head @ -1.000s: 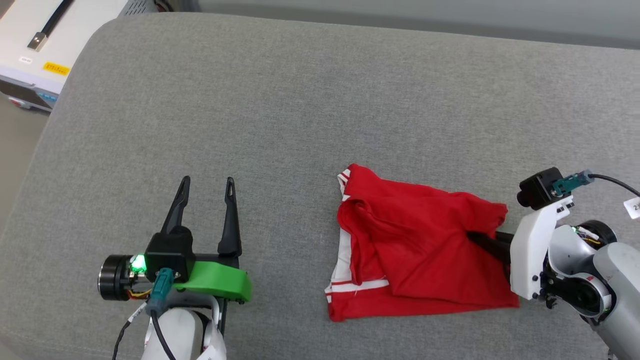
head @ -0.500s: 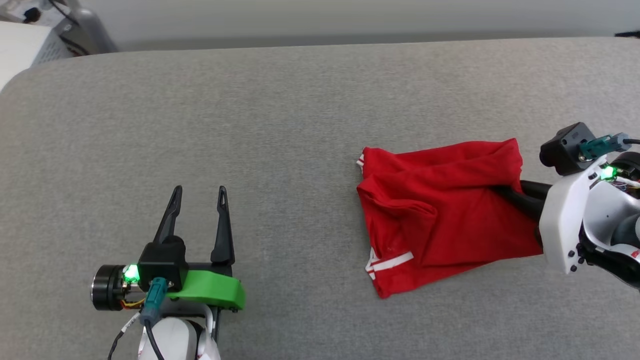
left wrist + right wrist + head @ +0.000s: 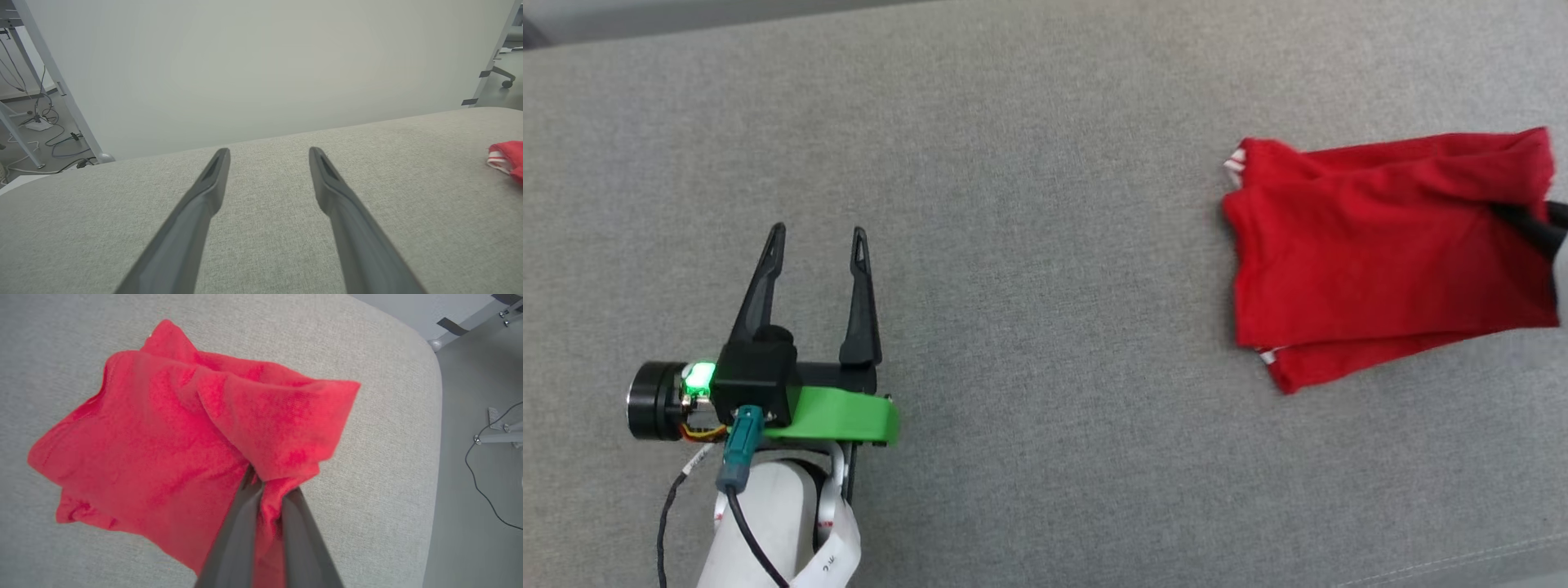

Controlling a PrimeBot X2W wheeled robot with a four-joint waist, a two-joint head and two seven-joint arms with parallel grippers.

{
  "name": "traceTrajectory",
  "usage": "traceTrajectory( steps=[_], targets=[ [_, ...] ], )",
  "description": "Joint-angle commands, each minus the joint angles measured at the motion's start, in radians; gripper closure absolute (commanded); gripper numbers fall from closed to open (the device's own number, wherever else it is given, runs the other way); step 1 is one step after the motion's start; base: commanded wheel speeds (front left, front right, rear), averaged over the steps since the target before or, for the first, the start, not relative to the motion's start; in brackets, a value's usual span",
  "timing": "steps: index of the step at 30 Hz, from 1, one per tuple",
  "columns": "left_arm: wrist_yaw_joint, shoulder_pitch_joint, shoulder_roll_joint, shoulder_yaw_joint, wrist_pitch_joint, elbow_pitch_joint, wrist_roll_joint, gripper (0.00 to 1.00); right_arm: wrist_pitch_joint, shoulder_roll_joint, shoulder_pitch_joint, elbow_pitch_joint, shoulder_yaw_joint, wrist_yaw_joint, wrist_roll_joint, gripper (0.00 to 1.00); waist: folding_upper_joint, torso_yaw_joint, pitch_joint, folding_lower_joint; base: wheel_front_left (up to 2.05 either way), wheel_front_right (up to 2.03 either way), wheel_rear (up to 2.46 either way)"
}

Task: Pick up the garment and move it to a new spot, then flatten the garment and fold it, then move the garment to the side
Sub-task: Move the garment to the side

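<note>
On the left, the left gripper hovers over the grey cloth-covered bench. Its two long dark fingers are spread wide apart, and there is nothing between them. The left wrist view shows the same thing, with bare grey cloth under the left gripper.

Well off to the right lies the red soft-fabric T-shirt with white striped trim. It is bunched into a loose, folded bundle on the bench, near the bench's rounded corner. A bit of the white striped trim pokes out at its left edge.

At the far right, the right gripper has its fingers squeezed together on the right edge of the T-shirt. Red cloth is pinched between them, and a flap droops over their tips.

The T-shirt looks light, soft and floppy. It will not break, but it will sag and may come unfolded if only one layer is held. I think the best place to hold it is at an edge, where all the layers can be pinched together.
</note>
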Motion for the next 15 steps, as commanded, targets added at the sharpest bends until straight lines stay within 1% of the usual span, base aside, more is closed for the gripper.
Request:
traceTrajectory(
  steps=[1,4,9,10,13,15],
  targets=[
    [-0.005,-0.031,0.014,0.002,-0.006,-0.010,0.013,0.00,-0.001,-0.014,-0.031,0.031,-0.012,-0.001,-0.010,1.00,-0.0001,-0.021,0.103,0.0000,0.00,0.00,0.00],
    [-0.007,-0.060,0.024,0.002,-0.006,-0.026,0.016,0.00,-0.001,-0.046,-0.073,0.117,-0.023,-0.001,-0.024,1.00,-0.0001,-0.012,0.150,0.0000,0.00,0.00,0.00],
    [-0.003,-0.093,0.031,-0.004,-0.006,-0.053,0.023,0.00,-0.020,-0.076,-0.142,0.264,-0.048,-0.001,-0.045,1.00,-0.0001,0.010,0.211,0.0000,0.00,0.00,0.00],
    [0.000,-0.112,0.037,-0.005,-0.006,-0.063,0.023,0.00,-0.030,-0.082,-0.185,0.356,-0.073,-0.001,-0.060,1.00,-0.0001,0.022,0.239,0.0000,0.00,0.00,0.00],
    [0.005,-0.117,0.037,-0.009,-0.006,-0.074,0.025,0.00,-0.052,-0.081,-0.225,0.428,-0.096,-0.001,-0.083,1.00,-0.0001,0.029,0.254,0.0000,0.00,0.00,0.00],
    [0.007,-0.119,0.040,-0.010,-0.006,-0.079,0.025,0.00,-0.064,-0.067,-0.249,0.475,-0.111,-0.001,-0.088,1.00,-0.0001,0.032,0.260,0.0000,0.00,0.00,0.00]
  ],
)
